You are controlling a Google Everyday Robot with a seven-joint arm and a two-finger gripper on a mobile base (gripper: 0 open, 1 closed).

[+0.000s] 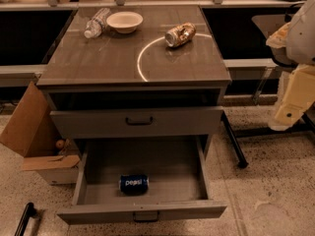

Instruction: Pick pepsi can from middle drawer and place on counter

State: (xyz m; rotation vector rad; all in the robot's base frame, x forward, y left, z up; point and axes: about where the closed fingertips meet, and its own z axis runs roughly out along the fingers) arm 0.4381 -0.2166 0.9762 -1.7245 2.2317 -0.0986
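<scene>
My end effector (pixel 291 109) hung right, state unclear; the pepsi can (pixel 134 183) lay sideways lower-left in the middle drawer (pixel 147 156).

The counter (pixel 98 63) carries a gold can (pixel 180 34) on its side, across the far rim of the white circle (pixel 138 59). Left of and beyond that circle sit a white bowl (pixel 124 21) and a toppled plastic bottle (pixel 96 22). The end effector (pixel 290 109) hangs well right of the circle.

High front view onto counter (pixel 98 58), gripper (pixel 288 113) right
</scene>
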